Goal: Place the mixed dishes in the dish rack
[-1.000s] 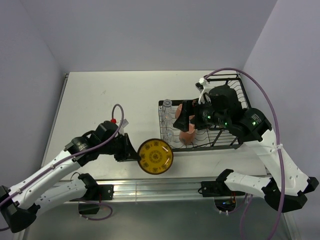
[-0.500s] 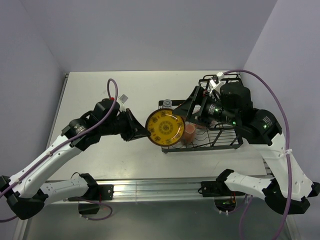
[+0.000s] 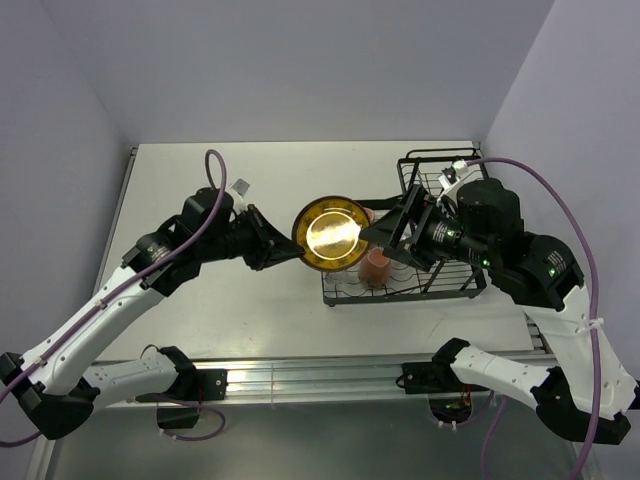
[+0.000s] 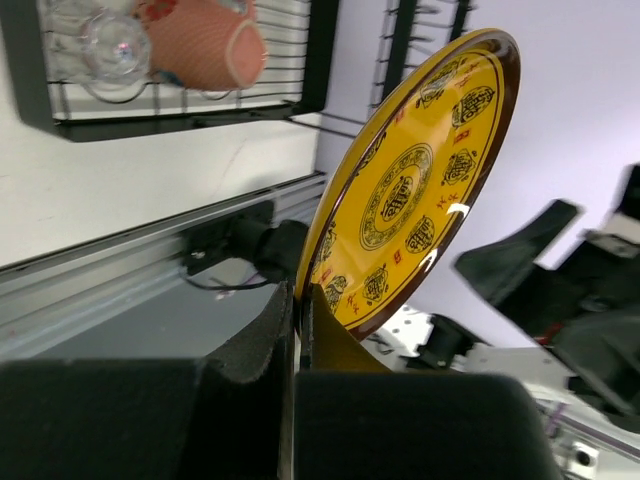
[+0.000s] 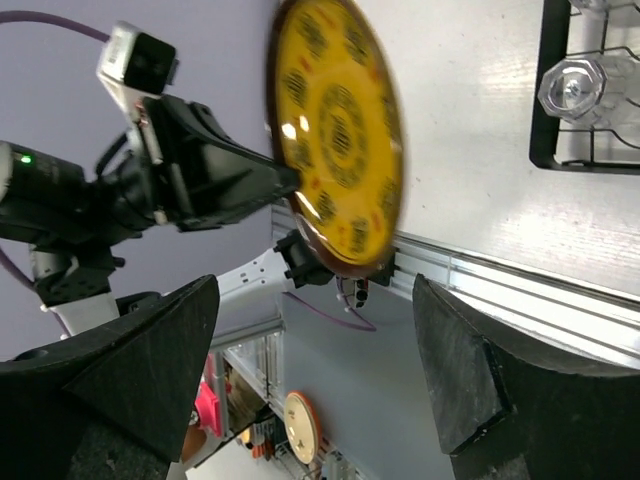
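Yellow patterned plate (image 3: 333, 232) mid-frame, tilted on edge over the left end of the dish rack (image 3: 420, 296), rim pinched by left tool (image 3: 290, 252), right tool (image 5: 316, 290) spread beside it, rack holding a salmon mug (image 3: 377, 268) and clear glasses (image 4: 115, 45).

A white table (image 3: 190, 190) is being hemmed in on three sides by pale lilac walls (image 3: 300, 60). Its near edge is being bordered by a silver metal rail (image 3: 310, 378). Below that rail, a small round orange disc (image 5: 300, 426) is being shown in the right wrist view.
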Tool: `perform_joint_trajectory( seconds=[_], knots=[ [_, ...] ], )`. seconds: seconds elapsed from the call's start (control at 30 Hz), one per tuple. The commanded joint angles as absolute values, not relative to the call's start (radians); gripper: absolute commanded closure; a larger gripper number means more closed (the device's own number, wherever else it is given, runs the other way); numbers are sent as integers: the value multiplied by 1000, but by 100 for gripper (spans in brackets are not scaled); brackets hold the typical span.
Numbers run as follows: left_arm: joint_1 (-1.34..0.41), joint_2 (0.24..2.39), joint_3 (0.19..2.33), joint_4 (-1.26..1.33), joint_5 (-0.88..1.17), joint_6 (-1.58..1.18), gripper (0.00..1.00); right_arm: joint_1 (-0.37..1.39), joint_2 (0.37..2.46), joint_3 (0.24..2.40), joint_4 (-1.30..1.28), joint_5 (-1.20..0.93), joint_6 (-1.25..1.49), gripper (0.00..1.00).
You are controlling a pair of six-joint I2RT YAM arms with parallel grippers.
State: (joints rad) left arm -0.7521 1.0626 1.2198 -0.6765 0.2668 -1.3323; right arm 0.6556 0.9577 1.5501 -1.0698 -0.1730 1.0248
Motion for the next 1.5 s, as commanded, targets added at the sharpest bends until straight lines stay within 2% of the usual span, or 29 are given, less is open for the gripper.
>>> perform_joint_trajectory(
  seconds=[0.0, 0.2, 0.73, 1.0, 1.1, 1.2, 1.23, 1.3, 1.4, 1.43, 1.47],
  knots=[
    [-726, 1026, 1249, -558, 334, -1388, 100, 650, 937, 1534, -1098, -156, 1038, 16],
    [-712, 1040, 1247, -506, 376, -1387, 100, 650, 925, 1494, -1062, -198, 991, 24],
    [-712, 1108, 1336, -505, 411, -1069, 100, 650, 968, 1560, -1052, -186, 684, 23],
    [-710, 1065, 1296, -420, 498, -1069, 100, 650, 925, 1476, -931, -222, 627, 30],
    [-710, 1055, 1281, -384, 544, -1062, 100, 649, 902, 1445, -864, -261, 626, 37],
    [-710, 1058, 1269, -341, 599, -1055, 100, 649, 891, 1431, -816, -302, 623, 63],
    [-710, 1060, 1261, -313, 615, -1057, 100, 649, 891, 1431, -798, -330, 620, 78],
    [-712, 1063, 1255, -287, 655, -1057, 100, 649, 893, 1431, -784, -347, 620, 100],
    [-710, 1065, 1253, -267, 704, -1014, 100, 649, 888, 1437, -785, -354, 623, 100],
    [-710, 1062, 1249, -256, 721, -1003, 96, 649, 882, 1440, -785, -351, 624, 100],
    [-709, 1060, 1247, -247, 736, -993, 84, 649, 873, 1445, -787, -348, 629, 100]
  ],
)
